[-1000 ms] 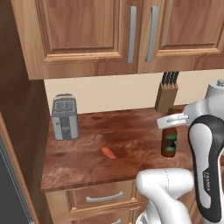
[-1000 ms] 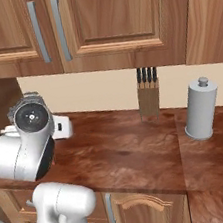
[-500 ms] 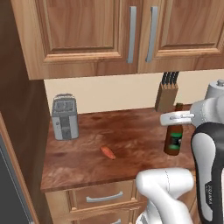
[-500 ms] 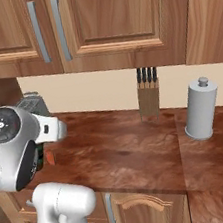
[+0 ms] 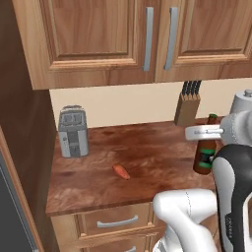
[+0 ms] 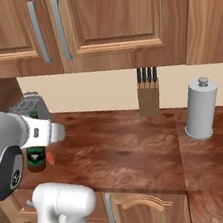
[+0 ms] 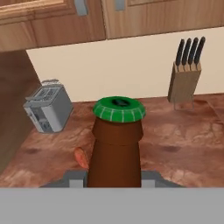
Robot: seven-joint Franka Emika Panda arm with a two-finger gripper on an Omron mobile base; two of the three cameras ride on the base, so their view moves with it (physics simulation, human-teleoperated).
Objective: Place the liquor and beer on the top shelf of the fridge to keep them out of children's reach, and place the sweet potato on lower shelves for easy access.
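Observation:
My gripper (image 5: 206,132) is shut on the neck of the beer (image 5: 205,153), a slim brown bottle with a green label, held upright over the right part of the wooden counter (image 5: 147,147). In the hand view its green cap and brown neck (image 7: 116,144) rise straight up from between the jaws of the gripper (image 7: 114,177). In the right base view my arm covers most of the beer (image 6: 36,159). The sweet potato (image 5: 121,171), a small orange-red root, lies on the counter left of the bottle and shows as the sweet potato (image 7: 80,156) beside the neck. The liquor and the fridge's shelves are out of view.
A grey toaster (image 5: 73,131) stands at the counter's back left, a knife block (image 5: 188,104) at the back wall, a paper towel holder (image 6: 200,110) further right. Wooden cabinets (image 5: 147,34) hang above. A tall wooden panel (image 5: 22,123) borders the counter's left end.
The hand has turned and shifted a little to the right with the beer in it. The sweet potato and toaster have not moved.

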